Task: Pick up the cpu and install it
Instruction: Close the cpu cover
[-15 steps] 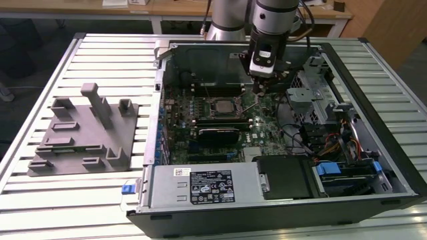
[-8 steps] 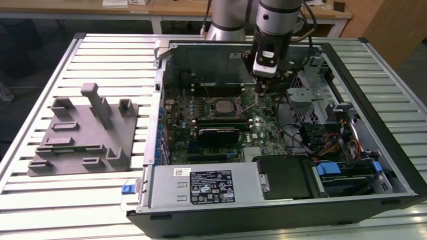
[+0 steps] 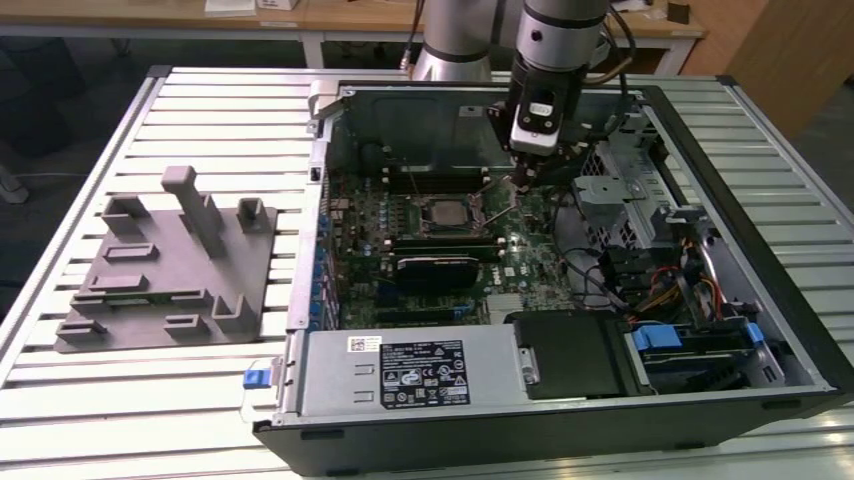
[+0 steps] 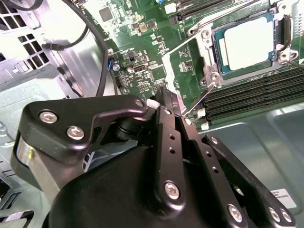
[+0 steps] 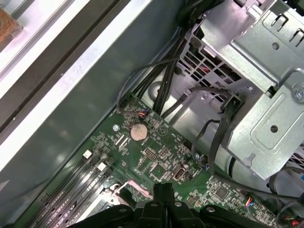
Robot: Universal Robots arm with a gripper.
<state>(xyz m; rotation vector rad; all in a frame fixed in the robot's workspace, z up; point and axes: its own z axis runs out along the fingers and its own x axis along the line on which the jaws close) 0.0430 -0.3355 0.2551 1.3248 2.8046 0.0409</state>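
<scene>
Where the slatted metal table (image 3: 134, 400) comes closest to the exterior camera, the open computer case (image 3: 534, 440) lies on it. The case's near end is taken up by a labelled power supply (image 3: 400, 372) and a black drive box (image 3: 574, 352). A grey moulded fixture (image 3: 167, 270) stands apart from the case, toward the table's edge at the exterior view's left. Farther in lies the green motherboard (image 3: 354, 270), and the cpu (image 3: 447, 212) (image 4: 249, 45) sits flat in its socket there, silvery top up. The socket's metal frame (image 4: 206, 52) is clear to see in the second wrist view, its lever raised, so it is not clamped. A thin lever (image 4: 204, 97) slants from that frame toward the gripper (image 3: 523, 188) (image 4: 172, 102) (image 5: 161, 187), which hangs over the board just beside the socket on the exterior view's right. Its fingers are pressed together (barely a slit between them in both wrist views). The gripper's own body hides whether the tips touch lever or board. Beyond the tips, the first wrist view shows a coin cell (image 5: 138, 131), dark cables (image 5: 166, 80) and a metal drive cage (image 5: 266, 95). The arm (image 3: 554, 40) rises past the table's far edge and is cut off.
</scene>
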